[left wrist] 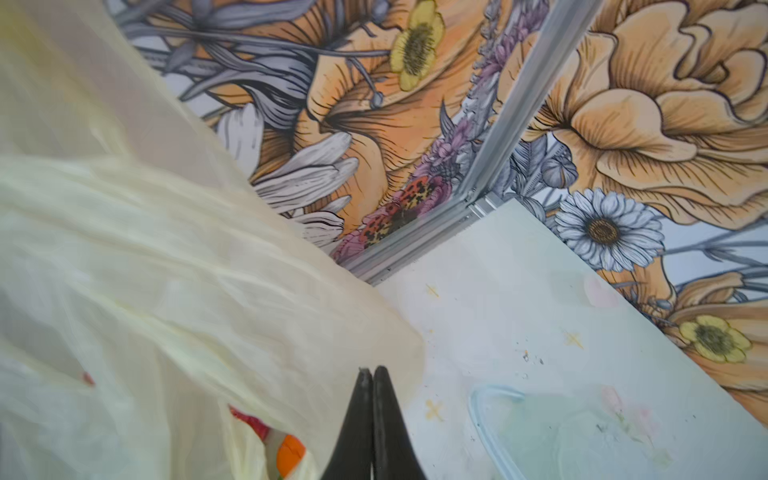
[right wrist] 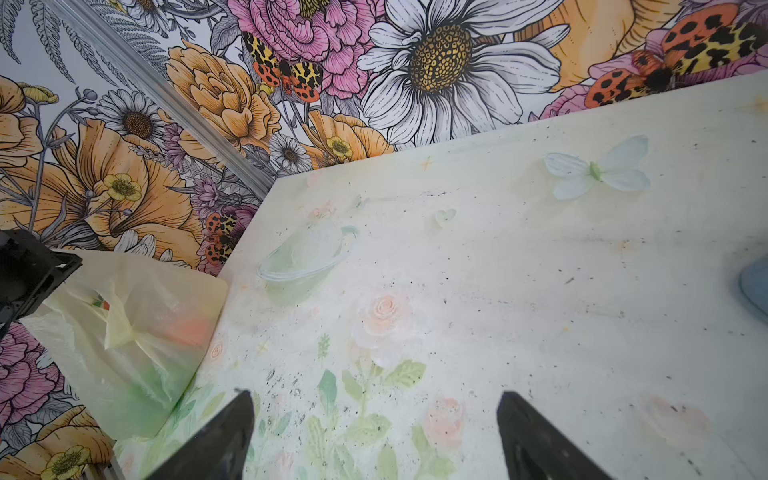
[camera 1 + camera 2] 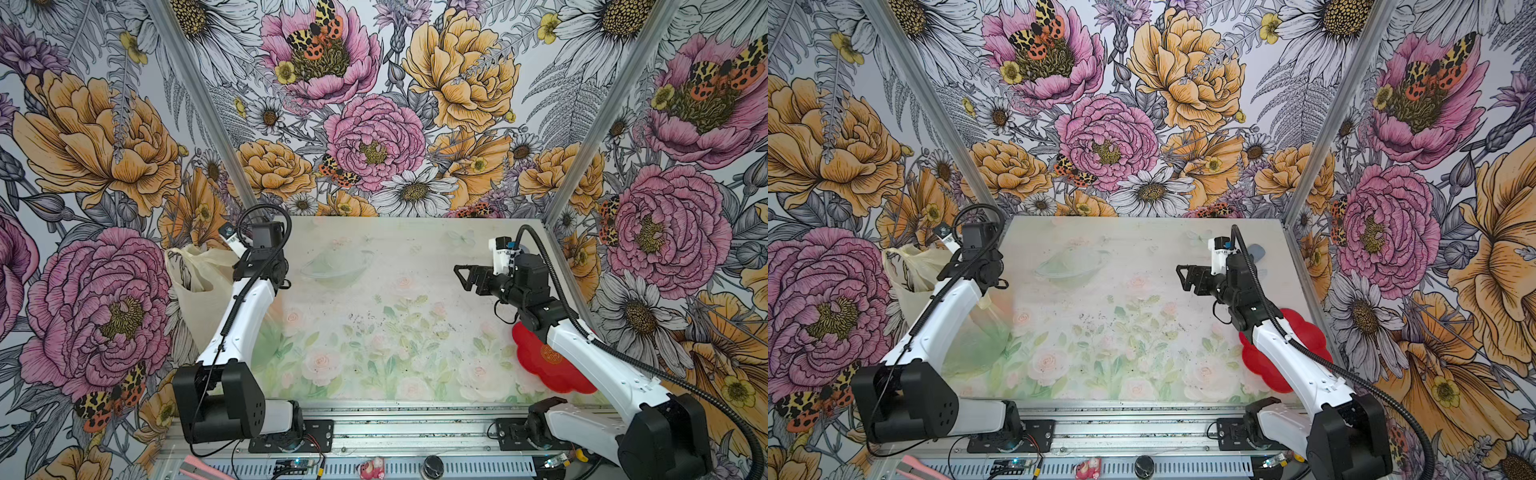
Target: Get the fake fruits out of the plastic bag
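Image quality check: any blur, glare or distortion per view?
Left wrist view: plastic bag near the lens is smeared and soft, wall behind sharper. Right wrist view: table crisp, right claw soft at the edge. In both top views: even light, no glare, frame posts splay outward.

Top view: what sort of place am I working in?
Probably a robot test booth: flower-print walls on metal framing, a painted tabletop, left arm and right arm mounted on a front rail.

The plastic bag stands upright at the worktop's left edge, and the left arm leans in against it. The right gripper hovers over the right side, and the red plate sits near the front right corner.
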Tool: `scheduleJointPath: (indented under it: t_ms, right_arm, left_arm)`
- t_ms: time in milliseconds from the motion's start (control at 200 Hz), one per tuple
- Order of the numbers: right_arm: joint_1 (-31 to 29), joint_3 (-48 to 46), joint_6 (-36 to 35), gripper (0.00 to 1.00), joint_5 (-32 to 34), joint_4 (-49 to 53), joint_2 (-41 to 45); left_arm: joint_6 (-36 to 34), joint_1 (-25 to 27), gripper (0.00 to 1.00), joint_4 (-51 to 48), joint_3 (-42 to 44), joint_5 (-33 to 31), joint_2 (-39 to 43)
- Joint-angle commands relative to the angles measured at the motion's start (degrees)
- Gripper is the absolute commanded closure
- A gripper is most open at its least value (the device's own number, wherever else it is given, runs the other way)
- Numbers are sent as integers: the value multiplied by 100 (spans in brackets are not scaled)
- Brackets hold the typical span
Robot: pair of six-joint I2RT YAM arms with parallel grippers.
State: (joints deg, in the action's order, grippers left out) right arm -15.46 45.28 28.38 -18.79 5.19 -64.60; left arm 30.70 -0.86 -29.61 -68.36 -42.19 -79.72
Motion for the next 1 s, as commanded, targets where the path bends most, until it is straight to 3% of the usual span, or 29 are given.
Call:
scheduleJointPath:
  t_ms: [0, 235, 465, 601, 841, 936, 991]
  right_arm:
    - [-48, 96, -42, 8, 160, 158, 162]
    - [-49, 43, 24, 8, 437, 218, 307]
    - [-45, 34, 72, 8, 733, 360, 512]
    - [-45, 16, 163, 9, 871, 390, 645]
    - [-36, -22, 212, 9, 1043, 489, 935]
    - [-45, -103, 212, 9, 1058, 535, 1080]
    - [-41, -173, 220, 9, 1037, 535, 1149]
  left_arm:
    - [-209, 398, 100, 183, -316, -541, -158]
    - [-342, 1840, 100, 172, -1054, -986, -662]
    - [-467, 2992, 100, 107, -1961, -1042, -1353]
    - [-551, 3602, 100, -31, -2451, -707, -1694]
    - [-695, 4203, 100, -22, -3092, 787, -1940]
    - [-748, 4449, 100, -50, -3256, 945, -1990]
    - [-621, 4566, 100, -284, -3351, 659, -2016]
